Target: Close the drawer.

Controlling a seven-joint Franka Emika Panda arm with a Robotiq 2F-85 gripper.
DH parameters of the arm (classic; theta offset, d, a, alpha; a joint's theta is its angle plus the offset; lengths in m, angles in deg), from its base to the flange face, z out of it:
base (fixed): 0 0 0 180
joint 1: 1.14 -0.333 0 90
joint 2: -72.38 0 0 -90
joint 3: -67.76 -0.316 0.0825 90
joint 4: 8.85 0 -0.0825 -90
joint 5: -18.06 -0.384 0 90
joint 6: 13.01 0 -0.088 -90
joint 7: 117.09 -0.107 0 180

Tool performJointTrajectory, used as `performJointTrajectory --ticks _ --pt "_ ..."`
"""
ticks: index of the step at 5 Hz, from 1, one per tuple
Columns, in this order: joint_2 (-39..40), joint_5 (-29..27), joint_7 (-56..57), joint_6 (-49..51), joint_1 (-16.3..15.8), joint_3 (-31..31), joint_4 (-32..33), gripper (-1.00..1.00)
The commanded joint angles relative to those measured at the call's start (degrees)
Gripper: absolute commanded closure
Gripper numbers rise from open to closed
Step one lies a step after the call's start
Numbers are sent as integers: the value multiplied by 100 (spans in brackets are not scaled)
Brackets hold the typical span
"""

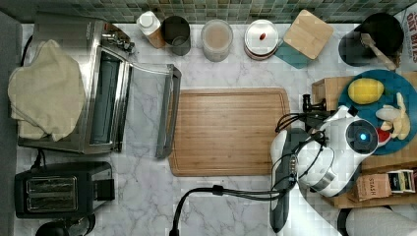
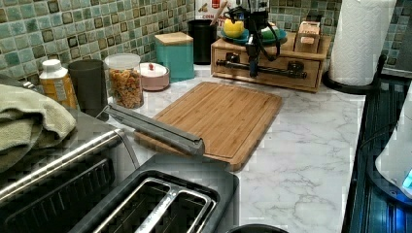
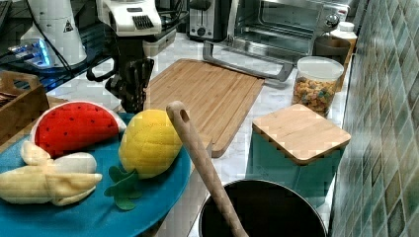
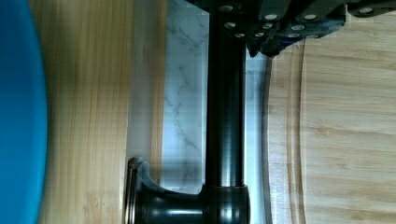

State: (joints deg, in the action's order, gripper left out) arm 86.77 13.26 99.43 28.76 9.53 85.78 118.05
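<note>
The drawer [image 2: 266,65] looks flush with its stand [image 2: 272,48], so little remains; the tool [image 2: 252,62] is at the handle [image 4: 225,116], grip state unclear.

Light wood drawer [image 2: 266,74] with a dark pipe handle [image 2: 265,71], pushed in flush with its stand at the counter's back edge.
</note>
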Motion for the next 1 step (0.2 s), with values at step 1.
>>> performJointTrajectory --ticks 1 --pt "473 114 655 -833 770 584 -1104 100"
